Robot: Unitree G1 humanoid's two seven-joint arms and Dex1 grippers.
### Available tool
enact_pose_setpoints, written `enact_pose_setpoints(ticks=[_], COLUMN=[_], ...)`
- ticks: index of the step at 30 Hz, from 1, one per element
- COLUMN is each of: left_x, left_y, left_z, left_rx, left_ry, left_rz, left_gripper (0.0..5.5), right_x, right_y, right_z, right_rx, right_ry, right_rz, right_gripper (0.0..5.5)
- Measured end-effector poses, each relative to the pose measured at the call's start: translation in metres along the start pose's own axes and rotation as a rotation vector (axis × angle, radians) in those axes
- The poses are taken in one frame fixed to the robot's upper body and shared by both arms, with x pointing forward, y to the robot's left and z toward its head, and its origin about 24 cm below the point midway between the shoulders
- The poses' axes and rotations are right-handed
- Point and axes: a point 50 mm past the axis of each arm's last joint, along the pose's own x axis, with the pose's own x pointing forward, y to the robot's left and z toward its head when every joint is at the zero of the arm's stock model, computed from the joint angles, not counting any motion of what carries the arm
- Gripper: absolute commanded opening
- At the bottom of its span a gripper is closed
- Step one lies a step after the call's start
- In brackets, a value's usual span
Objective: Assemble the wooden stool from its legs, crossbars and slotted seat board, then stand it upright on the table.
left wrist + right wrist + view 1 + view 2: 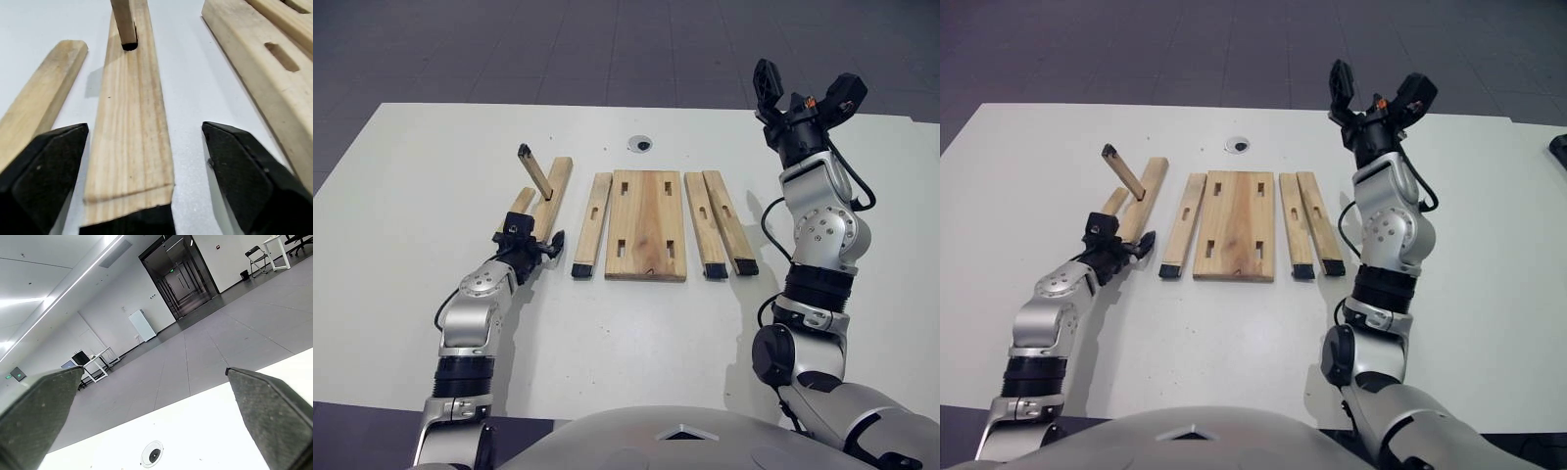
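Stool leg (128, 122) lies between spread fingers of the left gripper (142, 142).

The seat board (646, 225) is matt bare wood, the table (411, 196) smooth.

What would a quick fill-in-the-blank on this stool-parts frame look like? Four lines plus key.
1. The seat board has ___ slots cut in it.
2. The left gripper, open, straddles the near end of the leg that has a ___ stuck tilted in its slot.
3. The right gripper, raised above the table, is ___ and holds nothing.
4. On the robot's right of the seat board lie ___ more legs.

Missing words: four; crossbar; open; two.
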Motion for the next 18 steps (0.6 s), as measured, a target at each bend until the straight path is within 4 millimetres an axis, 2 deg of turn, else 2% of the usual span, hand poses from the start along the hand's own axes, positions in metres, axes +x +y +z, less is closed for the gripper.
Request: enact_pose_setpoints(ticks=[11, 18], left_x=[-0.0008, -0.0006], left_y=[-0.0028, -0.0034], left_z=[0.0017, 0.0022], left_rx=[-0.033, -0.037], left_ry=[0.031, 0.029], left_rz=[-0.053, -0.056], left_gripper=[2.11, 2.05], right_x=[-0.0003, 0.0], right_y=[-0.001, -0.0003], right_z=[0.0008, 0.0005], right_rx=[0.017, 0.031], right_ry=[-0.009, -0.004], right_rz=[-0.01, -0.006], right_gripper=[5.4, 5.4])
